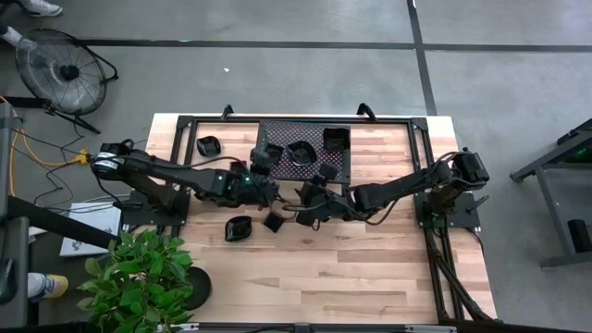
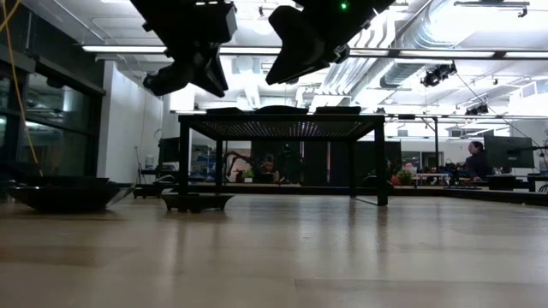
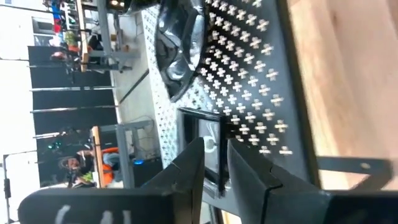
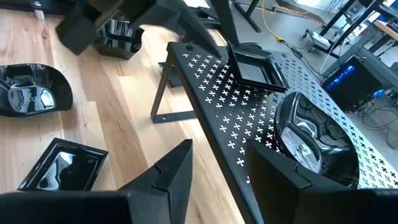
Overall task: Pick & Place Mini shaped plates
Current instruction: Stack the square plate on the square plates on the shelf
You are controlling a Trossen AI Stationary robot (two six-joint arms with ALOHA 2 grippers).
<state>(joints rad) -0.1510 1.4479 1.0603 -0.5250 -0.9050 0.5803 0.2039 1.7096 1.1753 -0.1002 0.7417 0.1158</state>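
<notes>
**Work surface.** One wooden table (image 1: 370, 268) carries all the items. One black perforated mesh rack (image 1: 277, 131) stands along its far edge, raised on legs.

**Arms.** Two arms are in use.
- The left gripper (image 3: 214, 146) is at the near-left part of the rack top, directly at a square plate (image 4: 252, 68) that rests on the mesh. It is opening to release this plate.
- The right gripper (image 4: 221, 152) hangs above the table just in front of the rack. It is partly open and holds nothing.

**Plate count.** Six mini shaped plates are visible.
- On the rack: three.
  - The square plate at the left gripper.
  - One scalloped plate (image 1: 301, 153) at the rack's middle.
  - One further square plate (image 1: 336, 139) toward its right.
- On the table: three.
  - One plate (image 1: 209, 145) just left of the rack.
  - One rounded plate (image 1: 239, 228) in front of the rack.
  - One square plate (image 1: 274, 222) just beside the rounded one.

**Progress (judgement).** If the rack is the destination, the visible plates are half placed. Three plates remain on the table to be collected, and the two in front of the rack lie nearest the empty right gripper.
</notes>
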